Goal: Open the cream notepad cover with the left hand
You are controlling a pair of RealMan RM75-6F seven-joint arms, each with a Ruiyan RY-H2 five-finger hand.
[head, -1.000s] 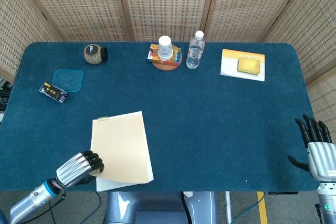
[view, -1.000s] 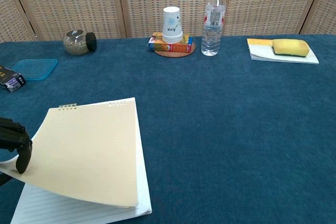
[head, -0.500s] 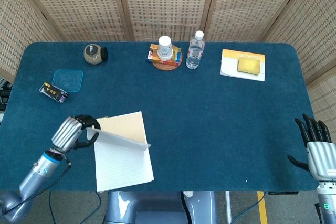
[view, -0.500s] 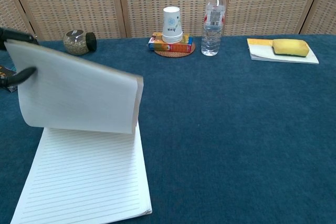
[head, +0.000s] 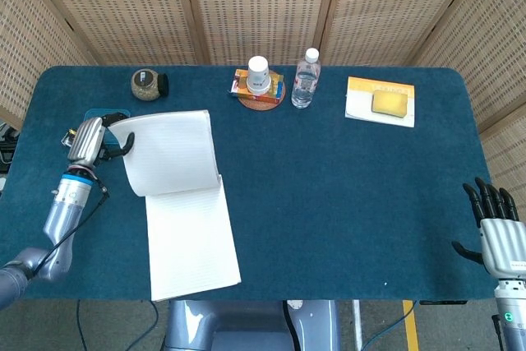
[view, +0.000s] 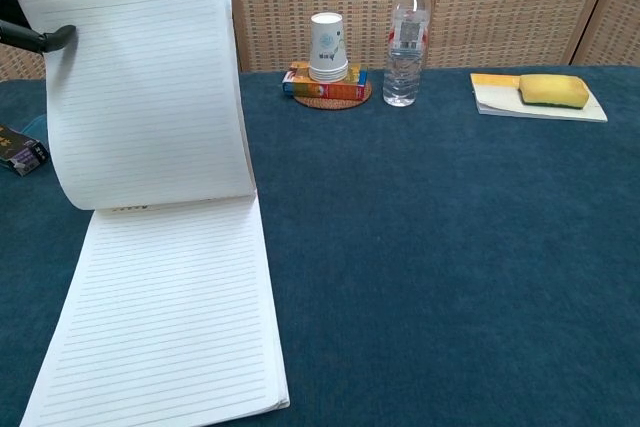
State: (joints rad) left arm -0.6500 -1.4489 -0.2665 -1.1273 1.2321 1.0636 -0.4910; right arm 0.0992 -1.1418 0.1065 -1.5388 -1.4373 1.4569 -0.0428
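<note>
The notepad (head: 193, 240) lies on the blue table near the front left, its lined page (view: 165, 317) bared. Its cover (head: 168, 154) is swung up and back over the top binding, the white lined inner side (view: 145, 97) facing me. My left hand (head: 89, 139) pinches the cover's upper left corner; in the chest view only its dark fingers (view: 30, 37) show at the left edge. My right hand (head: 497, 232) hovers past the table's front right corner, fingers spread, holding nothing.
A teal lid (head: 92, 114) and a small dark packet (view: 20, 150) lie by the left hand. A jar (head: 146, 84) lies at the back left. At the back centre are a paper cup (view: 327, 45), a water bottle (view: 405, 37), then a sponge on a pad (view: 550, 90) to the right.
The left hand has lifted the cover from the near edge, up and away toward the table's back. The cover went from almost flat to folded past the binding. The right hand stayed put.
</note>
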